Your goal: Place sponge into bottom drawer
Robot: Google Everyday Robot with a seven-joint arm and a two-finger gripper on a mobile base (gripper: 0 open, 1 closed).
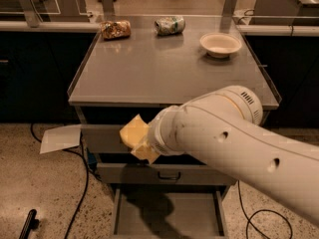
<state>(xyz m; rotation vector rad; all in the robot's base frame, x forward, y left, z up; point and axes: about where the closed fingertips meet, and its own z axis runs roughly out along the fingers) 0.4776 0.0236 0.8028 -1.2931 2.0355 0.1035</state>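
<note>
— Nearest?
— Bottom drawer (194,214), pulled out at the foot of the cabinet, grey floor bare but for a shadow. Above it, big white arm (239,143) reaching in from the right.

— And the gripper?
— Gripper (144,151) at the arm's tip, mostly hidden behind the wrist, in front of the top drawer (99,138) and just above the middle drawer (169,173). Closed on the sponge (133,132), judging by the mid-air hold, with a pale yellow finger poking out to the upper left.

— Sponge in the drawer yet?
— No. Held aloft, well above the open tray and toward its left side. Looks like the carry step: grasp done, release not yet.

— Next?
— Probably calls for lowering past the middle drawer's front, bringing the sponge over the tray floor inside the thin sides, then opening the claw. Worth minding the drawer fronts on the way down.

— Farther back?
— Cabinet top (164,73), with a white bowl (220,44) at right, then a crushed can (169,25) and a snack bag (115,29) along the far edge. Nothing there in the path.
</note>
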